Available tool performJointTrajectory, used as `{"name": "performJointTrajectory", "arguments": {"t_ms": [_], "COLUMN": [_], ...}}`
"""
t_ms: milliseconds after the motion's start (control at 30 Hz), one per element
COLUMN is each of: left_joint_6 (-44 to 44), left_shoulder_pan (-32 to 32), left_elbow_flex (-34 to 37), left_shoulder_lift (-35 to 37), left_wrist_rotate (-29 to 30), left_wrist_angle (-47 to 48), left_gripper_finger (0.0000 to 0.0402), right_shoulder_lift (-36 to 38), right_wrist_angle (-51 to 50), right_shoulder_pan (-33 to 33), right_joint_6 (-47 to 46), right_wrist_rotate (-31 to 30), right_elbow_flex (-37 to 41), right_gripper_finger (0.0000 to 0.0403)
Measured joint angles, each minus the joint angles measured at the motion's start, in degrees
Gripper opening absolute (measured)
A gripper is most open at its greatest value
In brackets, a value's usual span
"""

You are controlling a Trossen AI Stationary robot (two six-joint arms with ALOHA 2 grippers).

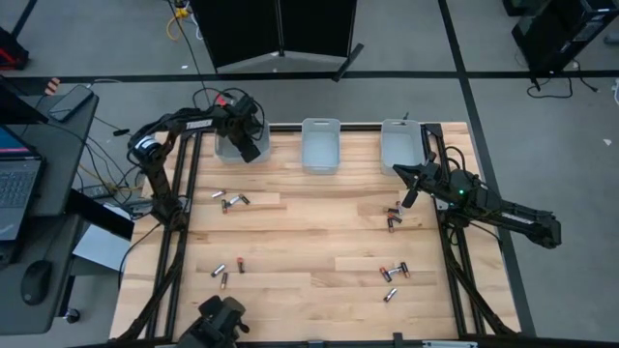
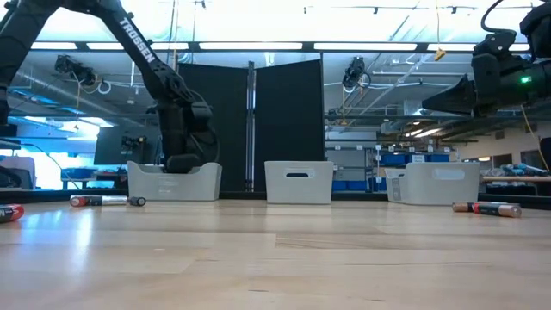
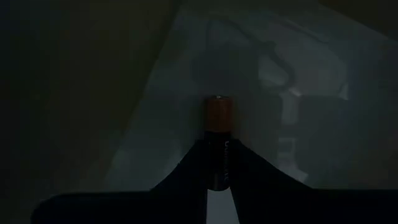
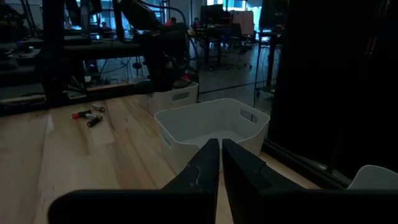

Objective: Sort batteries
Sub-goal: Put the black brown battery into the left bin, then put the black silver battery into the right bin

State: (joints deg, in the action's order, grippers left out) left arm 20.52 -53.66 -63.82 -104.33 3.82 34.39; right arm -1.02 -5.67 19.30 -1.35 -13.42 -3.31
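A pale wooden table [image 1: 309, 242] fills the middle of the high view, three translucent bins along its upper edge. The left tool [image 3: 219, 177] reaches down into the left bin [image 1: 230, 147] at upper left, clenched on a battery [image 3: 218, 140] (copper end up, black body pinched between the fingers). The right tool [image 1: 410, 188] hangs at right below the right bin [image 1: 401, 145], fingers pressed together and carrying nothing. Loose batteries [image 1: 232, 200] lie scattered across the table.
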Motion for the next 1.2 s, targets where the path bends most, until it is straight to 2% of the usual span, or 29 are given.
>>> {"name": "performJointTrajectory", "arguments": {"t_ms": [233,433,533,733,900,1033,1200], "left_joint_6": [-1.3,-1.5,-2.9,-6.4,-9.7,-13.2,-15.8], "left_shoulder_pan": [0.1,1.3,2.5,7.7,15.6,21.6,27.6], "left_elbow_flex": [-1.2,-0.6,1.6,11.2,21.3,27.9,32.5], "left_shoulder_lift": [2.6,9.2,14.2,25.5,33.7,37.2,38.1], "left_wrist_rotate": [0.5,0.1,-2.4,-9.2,-10.5,-10.6,-12.1], "left_wrist_angle": [2.3,1.2,-2.1,-15.3,-30.1,-41.6,-51.9], "left_gripper_finger": [0.0106,0.0112,0.0109,0.0096,0.0089,0.0087,0.0087], "right_shoulder_lift": [0.0,0.0,0.0,0.0,0.0,0.0,0.0], "right_wrist_angle": [0.0,0.0,0.0,0.0,0.0,0.0,0.0], "right_shoulder_pan": [0.0,0.0,0.0,0.0,0.0,0.0,0.0], "right_joint_6": [0.0,0.0,0.0,0.0,0.0,0.0,0.0], "right_wrist_rotate": [0.0,0.0,0.0,0.0,0.0,0.0,0.0], "right_elbow_flex": [0.0,0.0,0.0,0.0,0.0,0.0,0.0], "right_gripper_finger": [0.0032,0.0032,0.0032,0.0032,0.0032,0.0032,0.0032]}}
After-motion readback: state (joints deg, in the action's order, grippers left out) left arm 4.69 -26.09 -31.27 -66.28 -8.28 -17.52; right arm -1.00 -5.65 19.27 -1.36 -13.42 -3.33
